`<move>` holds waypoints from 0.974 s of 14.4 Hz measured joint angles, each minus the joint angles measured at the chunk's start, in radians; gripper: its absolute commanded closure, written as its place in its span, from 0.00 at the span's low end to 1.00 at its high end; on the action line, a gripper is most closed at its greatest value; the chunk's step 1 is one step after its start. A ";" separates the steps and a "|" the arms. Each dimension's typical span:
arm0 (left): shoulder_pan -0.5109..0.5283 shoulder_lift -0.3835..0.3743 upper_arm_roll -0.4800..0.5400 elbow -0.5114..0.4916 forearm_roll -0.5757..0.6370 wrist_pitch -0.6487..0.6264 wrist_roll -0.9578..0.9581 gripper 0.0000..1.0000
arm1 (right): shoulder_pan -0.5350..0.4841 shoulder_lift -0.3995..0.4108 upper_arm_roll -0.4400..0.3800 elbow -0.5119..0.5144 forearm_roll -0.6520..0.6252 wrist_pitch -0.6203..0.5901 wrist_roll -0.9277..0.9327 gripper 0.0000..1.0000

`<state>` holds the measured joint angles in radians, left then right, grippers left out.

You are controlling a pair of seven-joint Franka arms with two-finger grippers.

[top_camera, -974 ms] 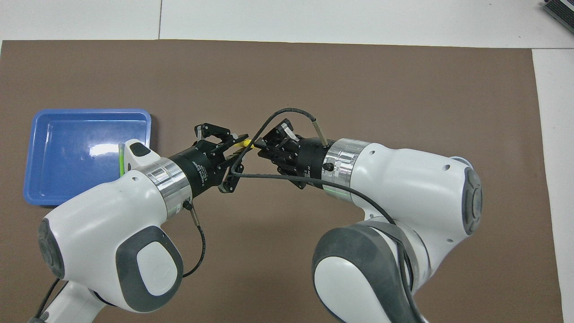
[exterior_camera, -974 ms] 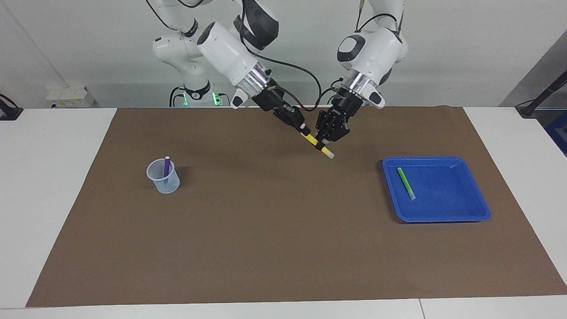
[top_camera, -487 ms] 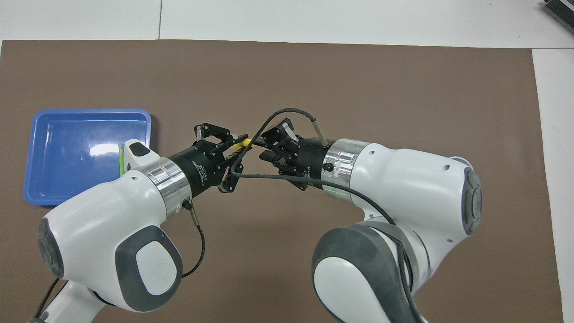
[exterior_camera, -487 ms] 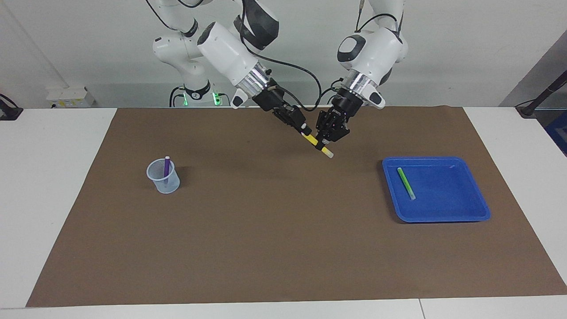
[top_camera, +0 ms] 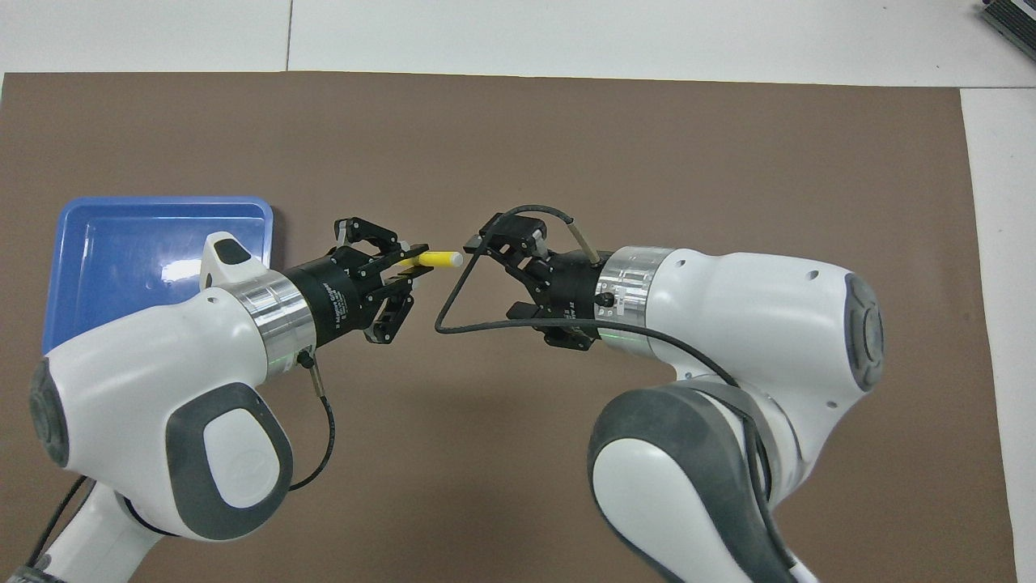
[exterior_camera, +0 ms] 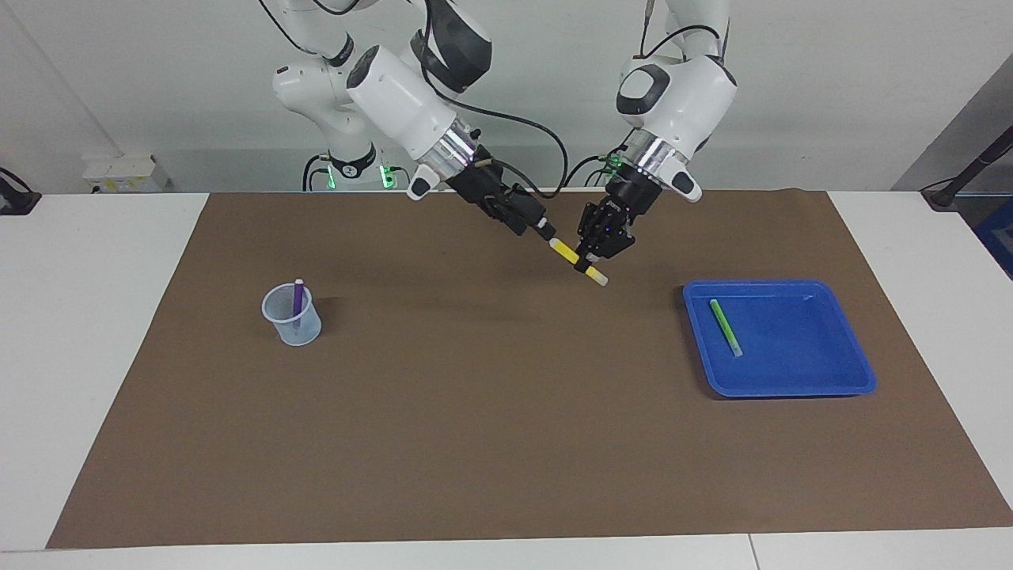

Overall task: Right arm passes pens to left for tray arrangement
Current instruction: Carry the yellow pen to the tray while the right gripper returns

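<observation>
My left gripper [exterior_camera: 590, 256] is shut on the yellow pen [exterior_camera: 568, 252] and holds it in the air over the mat, between the two arms. In the overhead view the left gripper [top_camera: 409, 265] grips one end of the yellow pen [top_camera: 439, 259], and the other end sticks out toward the right gripper. My right gripper [exterior_camera: 543, 228] is open and a little apart from that free end; it also shows in the overhead view [top_camera: 490, 269]. The green pen [exterior_camera: 725, 327] lies in the blue tray [exterior_camera: 791, 378]. The purple pen [exterior_camera: 297, 299] stands in a cup.
The pale translucent cup [exterior_camera: 293, 323] stands on the brown mat [exterior_camera: 475, 412] toward the right arm's end. The tray [top_camera: 121, 235] sits toward the left arm's end, partly covered by the left arm in the overhead view.
The right gripper has opened and drawn back from the yellow pen. The left gripper has carried the pen a little toward the tray.
</observation>
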<state>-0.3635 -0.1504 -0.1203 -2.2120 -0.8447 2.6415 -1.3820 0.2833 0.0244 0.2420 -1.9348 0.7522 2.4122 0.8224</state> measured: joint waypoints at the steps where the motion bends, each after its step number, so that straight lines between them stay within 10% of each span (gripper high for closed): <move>1: 0.032 -0.003 0.002 0.010 0.000 -0.060 0.059 1.00 | -0.032 -0.001 -0.002 0.001 -0.048 -0.066 -0.057 0.00; 8: 0.250 -0.018 0.012 0.068 0.073 -0.429 0.485 1.00 | -0.181 -0.033 -0.006 -0.002 -0.430 -0.436 -0.476 0.00; 14: 0.389 -0.023 0.016 0.093 0.263 -0.631 0.886 1.00 | -0.341 -0.068 -0.008 -0.086 -0.646 -0.505 -0.935 0.00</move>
<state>0.0257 -0.1735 -0.1043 -2.1191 -0.5822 2.0107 -0.4959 -0.0576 -0.0440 0.2344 -2.0208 0.1061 1.9076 -0.1126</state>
